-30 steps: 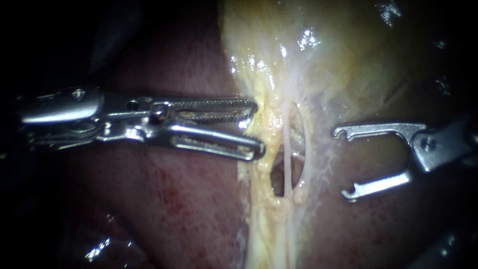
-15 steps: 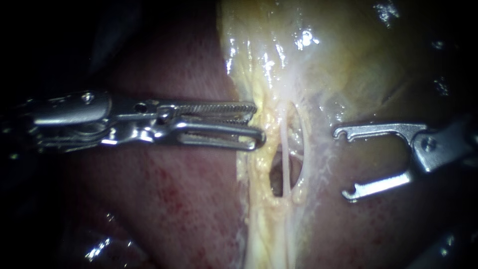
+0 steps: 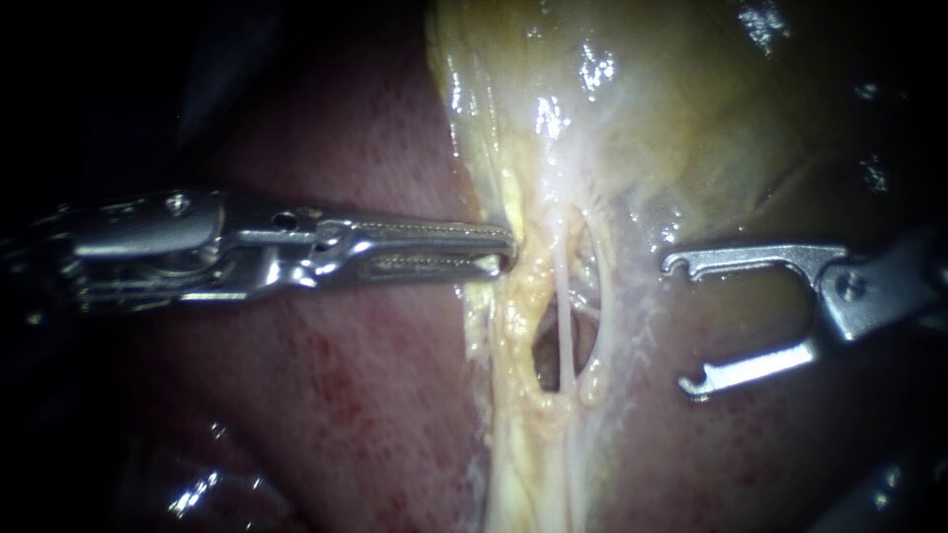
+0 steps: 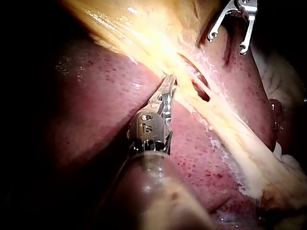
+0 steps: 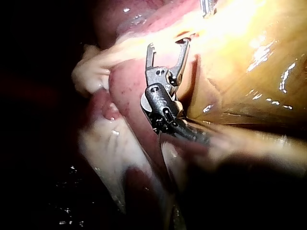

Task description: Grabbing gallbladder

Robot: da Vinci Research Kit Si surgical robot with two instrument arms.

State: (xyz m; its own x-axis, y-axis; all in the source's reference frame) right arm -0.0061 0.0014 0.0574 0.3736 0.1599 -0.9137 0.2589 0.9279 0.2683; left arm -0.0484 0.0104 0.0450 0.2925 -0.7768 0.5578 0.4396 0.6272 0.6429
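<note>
The yellowish gallbladder [image 3: 691, 118] fills the upper part of the endoscope view, narrowing downward into a fatty strip. My left instrument [image 3: 506, 247] reaches in level from the left. Its toothed jaws pinch the yellow fatty edge of the gallbladder's neck [image 3: 523, 262]. In the left wrist view the same jaws [image 4: 170, 81] lie together with their tip in that edge. My right instrument [image 3: 681, 324] stands to the right of the strip with its hook-tipped jaws wide open and nothing between them; it also shows in its own view [image 5: 168, 45].
Red-brown liver [image 3: 365, 395] lies under and beside the strip. Just below the left jaws a thin pale tube [image 3: 565, 326] crosses a dark opening [image 3: 546, 360] in the tissue. The far left and the corners are dark.
The left instrument's jaws have come together from clearly open onto the gallbladder's fatty edge. The right instrument has stayed put.
</note>
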